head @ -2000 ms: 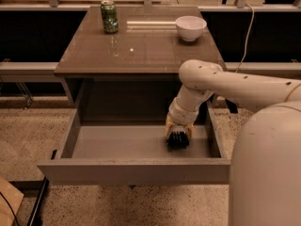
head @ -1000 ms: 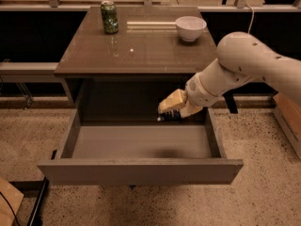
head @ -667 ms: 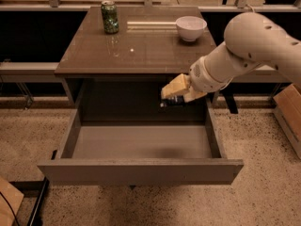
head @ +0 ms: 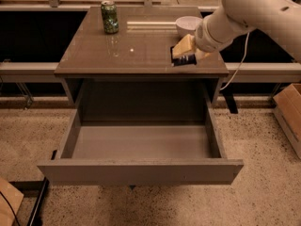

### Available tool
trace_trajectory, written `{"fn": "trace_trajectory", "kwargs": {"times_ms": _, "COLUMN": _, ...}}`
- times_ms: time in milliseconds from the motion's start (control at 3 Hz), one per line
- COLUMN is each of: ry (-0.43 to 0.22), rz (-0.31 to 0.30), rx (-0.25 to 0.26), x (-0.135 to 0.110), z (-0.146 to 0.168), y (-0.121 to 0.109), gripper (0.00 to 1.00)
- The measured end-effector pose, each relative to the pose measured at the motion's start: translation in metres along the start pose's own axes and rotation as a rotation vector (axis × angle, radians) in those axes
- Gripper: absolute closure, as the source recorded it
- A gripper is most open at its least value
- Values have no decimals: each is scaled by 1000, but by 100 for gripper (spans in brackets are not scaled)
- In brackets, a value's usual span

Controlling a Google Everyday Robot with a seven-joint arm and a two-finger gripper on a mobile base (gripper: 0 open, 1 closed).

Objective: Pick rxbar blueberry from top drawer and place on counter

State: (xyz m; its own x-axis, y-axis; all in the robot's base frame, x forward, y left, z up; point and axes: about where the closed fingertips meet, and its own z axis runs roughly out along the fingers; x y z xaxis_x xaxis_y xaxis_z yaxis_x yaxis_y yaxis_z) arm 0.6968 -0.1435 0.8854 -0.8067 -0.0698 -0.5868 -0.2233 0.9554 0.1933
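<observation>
The gripper point(head: 183, 55) is seen over the right front part of the counter point(head: 136, 55), clamped on the rxbar blueberry point(head: 185, 60), whose dark wrapper is held at the tips of the pale fingers point(head: 182, 44). Whether the bar is touching the tabletop cannot be told. The white arm point(head: 244, 8) is stretched in from the upper right. Just behind the gripper a white bowl point(head: 186, 22) is set, and a green can point(head: 110, 17) is stood at the back left. Below, the top drawer point(head: 141, 171) is pulled out.
</observation>
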Motion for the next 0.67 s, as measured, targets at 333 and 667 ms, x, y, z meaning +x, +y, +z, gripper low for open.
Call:
{"fn": "trace_trajectory", "kwargs": {"times_ms": 333, "ry": -79, "rz": -17, "rx": 36, "x": -55, "z": 20, "y": -24, "gripper": 100}}
{"fn": "trace_trajectory", "kwargs": {"times_ms": 667, "ry": -125, "rz": -13, "rx": 32, "x": -78, "z": 14, "y": -26, "gripper": 73}}
